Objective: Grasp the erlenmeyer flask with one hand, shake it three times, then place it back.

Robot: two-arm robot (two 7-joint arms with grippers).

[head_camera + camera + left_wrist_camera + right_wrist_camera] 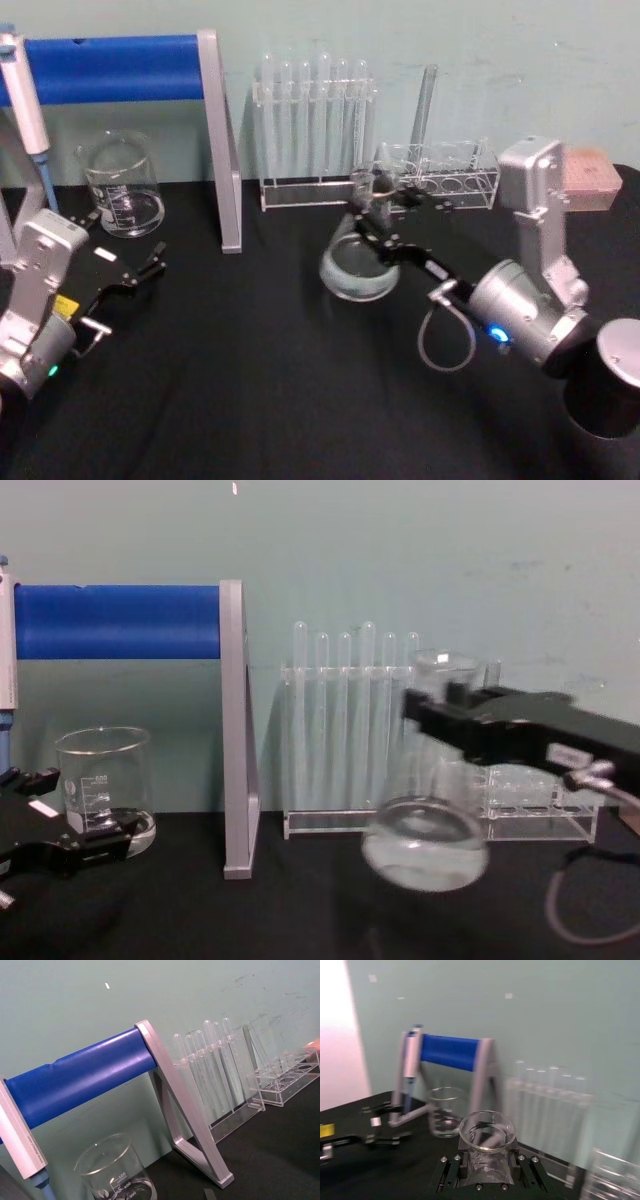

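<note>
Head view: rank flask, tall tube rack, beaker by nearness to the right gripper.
1. The flask, neck held in the right gripper.
2. The tall tube rack, behind it.
3. The beaker, far left, by the idle left gripper.

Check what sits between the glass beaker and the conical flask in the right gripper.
The grey metal leg of the blue-barred stand, between the straight-walled clear glass beaker and the clear glass conical erlenmeyer flask. Head and chest views show it.
</note>
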